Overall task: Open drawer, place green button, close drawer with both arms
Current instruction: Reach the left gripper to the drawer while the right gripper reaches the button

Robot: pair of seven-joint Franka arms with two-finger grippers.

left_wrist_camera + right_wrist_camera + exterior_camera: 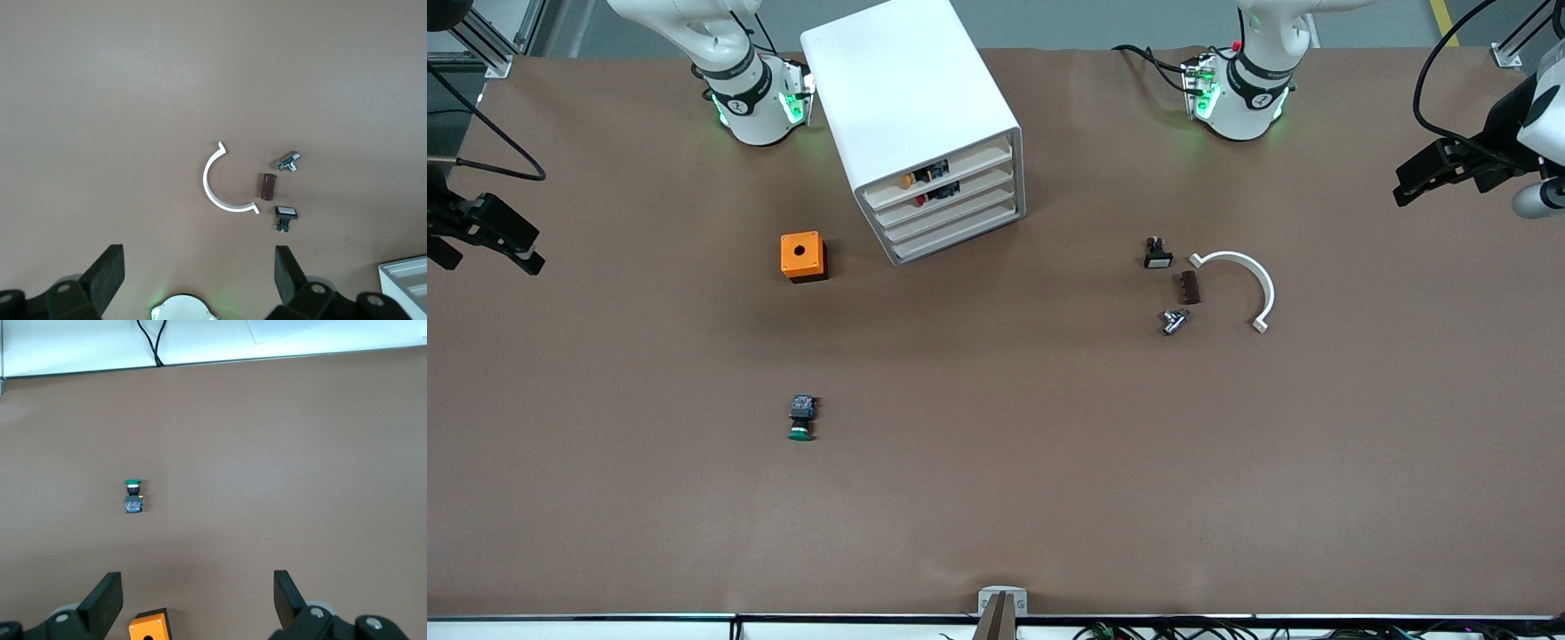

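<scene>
The white cabinet (911, 107) stands between the arms' bases, and all four of its drawers are shut. The drawer (953, 222) is third from the top, below two that show orange and red parts. The button (802, 418) lies on its side on the table, nearer to the front camera than the cabinet, green cap toward the camera. It also shows in the right wrist view (134, 496). My right gripper (527, 249) (198, 590) is open and empty, held over the right arm's end of the table. My left gripper (1414, 182) (199, 267) is open and empty over the left arm's end.
An orange square box with a hole (803, 256) (150, 628) sits beside the cabinet. Toward the left arm's end lie a black button with a white cap (1157, 253) (285, 217), a brown block (1190, 286), a small metal part (1174, 321) and a white half ring (1249, 276) (212, 187).
</scene>
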